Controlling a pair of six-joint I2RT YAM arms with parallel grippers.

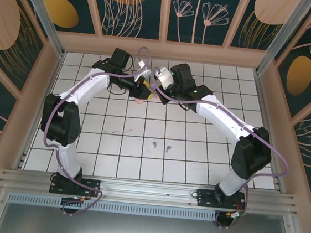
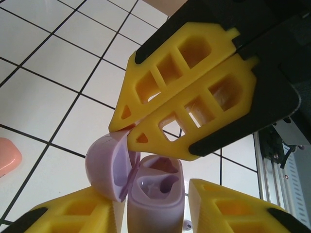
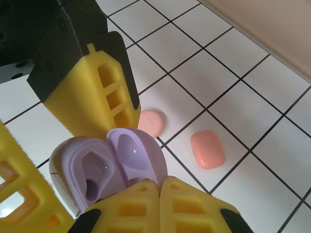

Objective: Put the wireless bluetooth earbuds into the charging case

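While purple earbuds (image 1: 154, 145) lie side by side on tiled surface (image 1: 112, 156), well apart from arms, open purple case (image 3: 107, 165) sits between left gripper (image 2: 155, 194) fingers, grip unclear. Right gripper (image 3: 159, 187), closed and empty, tips against lid. Pink case (image 3: 152, 121), salmon case (image 3: 207, 149) on surface nearby.

My left arm (image 1: 75, 96) and right arm (image 1: 228, 124) converge ahead; left gripper (image 2: 153, 191) clamps lilac plastic case (image 3: 92, 170), right gripper (image 3: 159, 183) closed.
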